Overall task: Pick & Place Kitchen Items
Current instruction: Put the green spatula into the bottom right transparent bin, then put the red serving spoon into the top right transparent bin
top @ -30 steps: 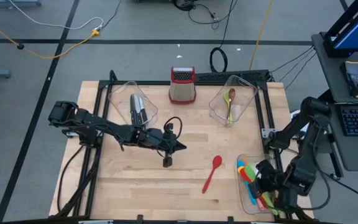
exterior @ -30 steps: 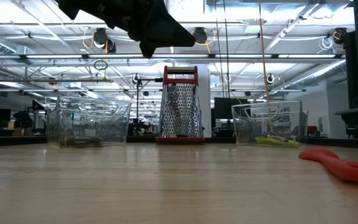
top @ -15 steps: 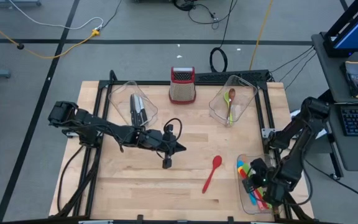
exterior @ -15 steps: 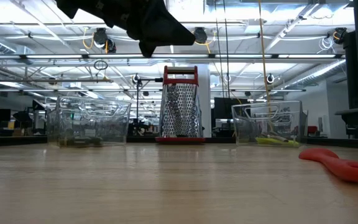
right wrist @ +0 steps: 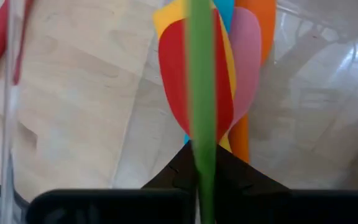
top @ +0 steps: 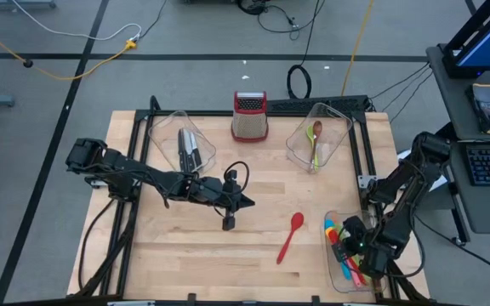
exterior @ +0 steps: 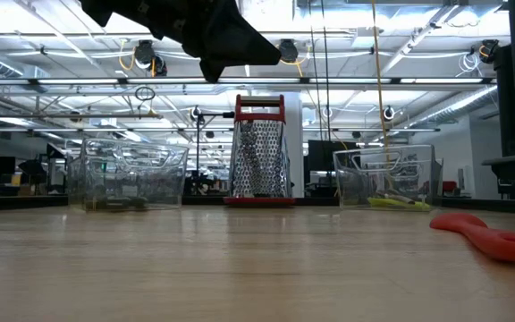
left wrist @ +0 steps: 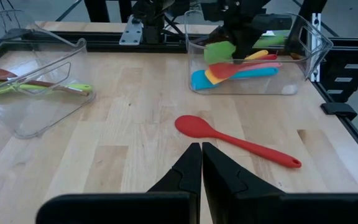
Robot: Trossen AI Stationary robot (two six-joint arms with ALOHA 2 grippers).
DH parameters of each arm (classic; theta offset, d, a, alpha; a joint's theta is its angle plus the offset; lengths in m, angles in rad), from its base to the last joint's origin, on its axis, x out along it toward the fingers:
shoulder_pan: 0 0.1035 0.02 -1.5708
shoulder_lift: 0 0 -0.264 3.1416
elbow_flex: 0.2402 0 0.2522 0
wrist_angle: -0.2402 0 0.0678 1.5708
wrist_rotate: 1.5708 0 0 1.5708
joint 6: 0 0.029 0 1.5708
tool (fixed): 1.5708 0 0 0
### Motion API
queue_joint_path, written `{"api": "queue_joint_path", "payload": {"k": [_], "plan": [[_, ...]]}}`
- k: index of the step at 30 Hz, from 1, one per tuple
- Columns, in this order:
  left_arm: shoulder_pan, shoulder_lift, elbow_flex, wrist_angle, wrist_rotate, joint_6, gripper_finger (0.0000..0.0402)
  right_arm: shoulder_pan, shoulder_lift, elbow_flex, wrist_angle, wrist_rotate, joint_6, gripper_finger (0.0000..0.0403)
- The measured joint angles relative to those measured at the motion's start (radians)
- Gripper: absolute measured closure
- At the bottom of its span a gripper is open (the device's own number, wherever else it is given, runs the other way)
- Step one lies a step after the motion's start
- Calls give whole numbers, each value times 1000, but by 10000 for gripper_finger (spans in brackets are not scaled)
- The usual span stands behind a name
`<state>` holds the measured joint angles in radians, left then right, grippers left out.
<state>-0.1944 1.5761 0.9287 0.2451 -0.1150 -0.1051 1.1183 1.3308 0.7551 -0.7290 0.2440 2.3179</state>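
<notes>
A red spoon [top: 290, 236] lies alone on open wood toward the desk's [top: 168, 255] front right. The left gripper [top: 243, 201] hovers mid-desk, fingers together and empty. Over the clear bin [top: 337, 270] at the front right corner, the right gripper [top: 353, 255] has its fingers just opening at a green spatula [right wrist: 201, 93] above stacked spatulas [left wrist: 241, 67]. A box grater [top: 249, 116] stands at the back edge between two bins holding knives [top: 188, 150] and spoons [top: 316, 140].

Red spoon [top: 290, 235]; green spatula [right wrist: 200, 93]; red-topped grater [top: 249, 116].
</notes>
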Motion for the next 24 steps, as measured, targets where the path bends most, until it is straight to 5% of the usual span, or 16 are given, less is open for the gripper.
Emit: {"api": "queue_joint_path", "payload": {"k": [12,24], "plan": [[0,0,0,0,6,0,387,2,-37,-6,40,-83,-9,313],[-39,0,0,-1,70,-13,387,3,-217,-6,79,-18,-98,330]]}}
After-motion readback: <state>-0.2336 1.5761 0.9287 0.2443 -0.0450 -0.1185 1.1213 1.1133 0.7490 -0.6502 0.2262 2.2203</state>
